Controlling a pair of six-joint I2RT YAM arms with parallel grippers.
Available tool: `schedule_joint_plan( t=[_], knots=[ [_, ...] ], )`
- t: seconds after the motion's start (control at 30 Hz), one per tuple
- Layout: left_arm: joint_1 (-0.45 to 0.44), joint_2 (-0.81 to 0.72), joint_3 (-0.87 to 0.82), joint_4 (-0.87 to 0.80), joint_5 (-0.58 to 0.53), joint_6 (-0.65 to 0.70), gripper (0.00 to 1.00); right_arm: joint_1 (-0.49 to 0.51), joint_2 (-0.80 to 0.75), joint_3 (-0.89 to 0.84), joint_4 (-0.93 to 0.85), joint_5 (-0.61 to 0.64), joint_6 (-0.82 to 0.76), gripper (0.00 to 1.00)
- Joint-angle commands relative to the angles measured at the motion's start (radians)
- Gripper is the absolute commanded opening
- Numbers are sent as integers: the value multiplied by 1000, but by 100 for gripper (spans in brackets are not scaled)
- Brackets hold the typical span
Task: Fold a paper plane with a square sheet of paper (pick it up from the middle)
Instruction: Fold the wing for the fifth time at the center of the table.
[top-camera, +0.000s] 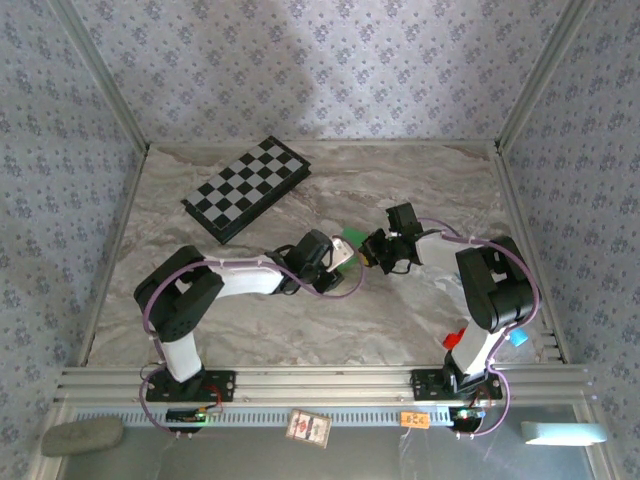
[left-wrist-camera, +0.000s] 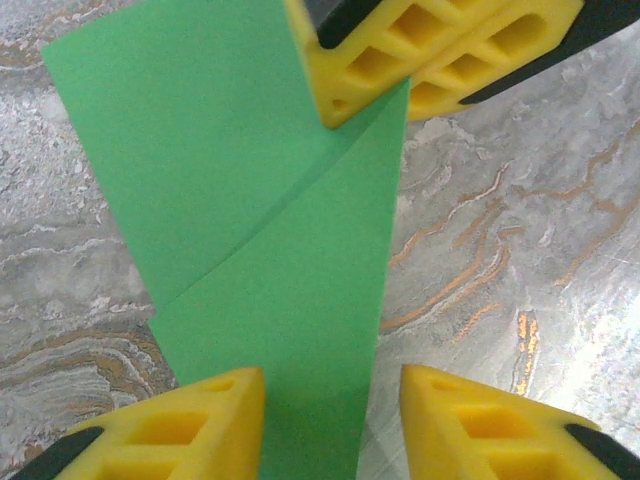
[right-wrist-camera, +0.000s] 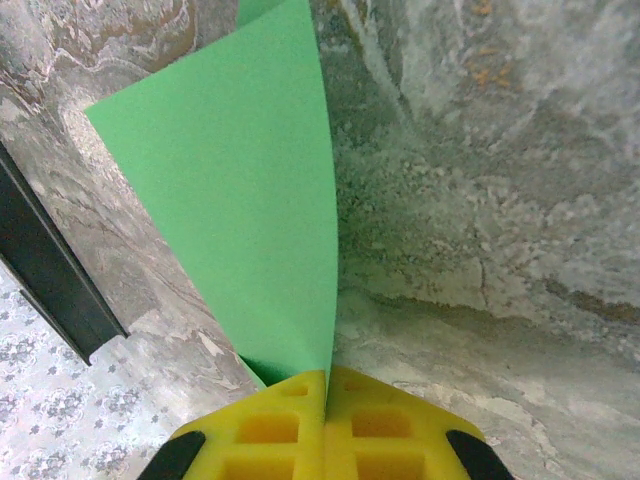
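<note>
**Top external view.** Item: paper plane (top-camera: 352, 237), bright green, part-folded. It sits near and to the right of the checkered board (top-camera: 248, 188), well apart from it, over the marbled table (top-camera: 300, 330). Only a small patch of green is visible between the left gripper (top-camera: 340, 256) and the right gripper (top-camera: 372, 250). Neither gripper's jaw state can be read here.

**Left wrist view.** The left gripper (left-wrist-camera: 332, 400) is spread. Its yellow pads (left-wrist-camera: 190, 420) stand either side of the narrow end of the paper plane (left-wrist-camera: 270, 230). One pad is just beside the paper's edge and the other is clear of it, so nothing is pinched. The right gripper (left-wrist-camera: 395, 90) has its fingers pressed together on the far edge of the sheet. The paper is a flat, smooth, matte strip with one diagonal fold line where a flap overlaps. It is not yet a dart.

**Right wrist view.** The right gripper (right-wrist-camera: 325, 395) is clamped on the tip of the paper plane (right-wrist-camera: 240, 200), which fans out from the pinch as a gently curved wedge. Whether the paper touches the table cannot be told.

**Step, judged.** This looks like mid-fold, with one end anchored and the other awaiting a grasp. The next move calls for the left jaws to close squarely on the strip without dragging it from the anchoring pinch or skewing the crease.
</note>
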Motion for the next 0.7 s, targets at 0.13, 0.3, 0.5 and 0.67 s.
schedule_joint_plan(
  t=[0.13, 0.3, 0.5, 0.67],
  knots=[
    [-2, 28, 5, 13, -9, 1, 37, 5, -25, 33, -40, -13, 5, 1],
    [-3, 35, 4, 14, -6, 1, 37, 4, -26, 37, -41, -21, 11, 2],
    [-3, 36, 3, 16, -1, 0, 29, 6, -25, 41, -44, -31, 11, 3],
    [-1, 38, -1, 18, 10, -9, 23, 6, -22, 41, -47, -33, 10, 8]
  ],
)
